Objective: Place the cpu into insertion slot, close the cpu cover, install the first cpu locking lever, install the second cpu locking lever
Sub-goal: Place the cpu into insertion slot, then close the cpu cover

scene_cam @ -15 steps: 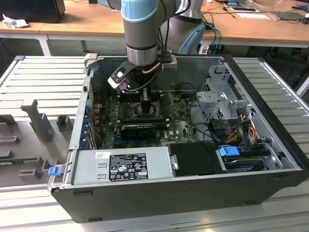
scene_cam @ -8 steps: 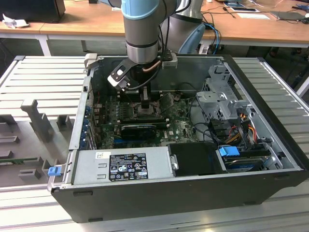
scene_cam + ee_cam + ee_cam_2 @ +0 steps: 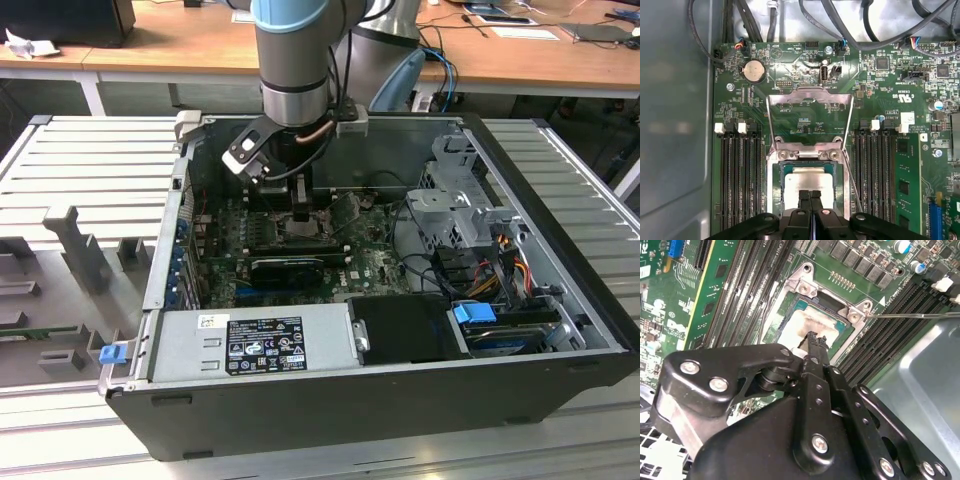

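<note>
Closed and empty, the gripper (image 3: pixel 810 196) sits over the cpu (image 3: pixel 807 176) in the slot (image 3: pixel 786 181); it looks thin and breakable, best held by its edges.

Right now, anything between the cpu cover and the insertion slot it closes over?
Yes. The fingers stand over the cpu, which lies in the insertion slot, so they are in the closing path of the swung-open cpu cover.

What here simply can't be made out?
1. First wrist view: the gripper hides the near edge of the cpu and insertion slot; contact with the cpu is unclear.
2. Second wrist view: the thin metal rod runs off the picture's edge.
3. Exterior view: the fingers block part of the slot.
</note>
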`<state>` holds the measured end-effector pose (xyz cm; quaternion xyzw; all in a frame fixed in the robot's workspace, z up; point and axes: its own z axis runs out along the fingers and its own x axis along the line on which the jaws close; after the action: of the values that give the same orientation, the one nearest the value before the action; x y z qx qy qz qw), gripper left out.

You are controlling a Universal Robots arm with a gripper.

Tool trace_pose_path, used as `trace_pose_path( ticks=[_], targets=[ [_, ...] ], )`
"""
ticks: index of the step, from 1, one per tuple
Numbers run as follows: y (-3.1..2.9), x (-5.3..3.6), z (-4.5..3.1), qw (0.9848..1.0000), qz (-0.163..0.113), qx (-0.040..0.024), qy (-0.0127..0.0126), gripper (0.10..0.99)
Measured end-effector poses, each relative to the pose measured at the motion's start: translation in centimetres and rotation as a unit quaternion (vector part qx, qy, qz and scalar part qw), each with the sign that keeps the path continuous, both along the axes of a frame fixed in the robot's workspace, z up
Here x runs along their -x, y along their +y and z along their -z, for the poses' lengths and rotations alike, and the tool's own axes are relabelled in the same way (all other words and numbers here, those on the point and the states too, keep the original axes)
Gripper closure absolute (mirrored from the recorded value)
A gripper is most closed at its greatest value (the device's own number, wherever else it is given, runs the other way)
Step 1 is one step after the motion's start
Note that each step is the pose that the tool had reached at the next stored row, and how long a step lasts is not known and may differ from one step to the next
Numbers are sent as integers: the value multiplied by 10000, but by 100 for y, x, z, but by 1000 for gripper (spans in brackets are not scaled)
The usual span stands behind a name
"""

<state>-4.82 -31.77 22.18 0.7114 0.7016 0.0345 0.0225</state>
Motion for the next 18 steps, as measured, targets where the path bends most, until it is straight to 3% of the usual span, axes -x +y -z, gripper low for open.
trace_pose_path(
  ticks=[3, 5, 7, 18],
  targets=[
    [0, 0, -20, 10000, 0, -1, 0, 980],
    [-3, -107, -21, 10000, 0, -6, 11, 980],
    [-13, -147, -21, 10000, 0, -8, 12, 980],
    [-11, -148, -150, 10000, 0, 0, 12, 980]
  ],
)
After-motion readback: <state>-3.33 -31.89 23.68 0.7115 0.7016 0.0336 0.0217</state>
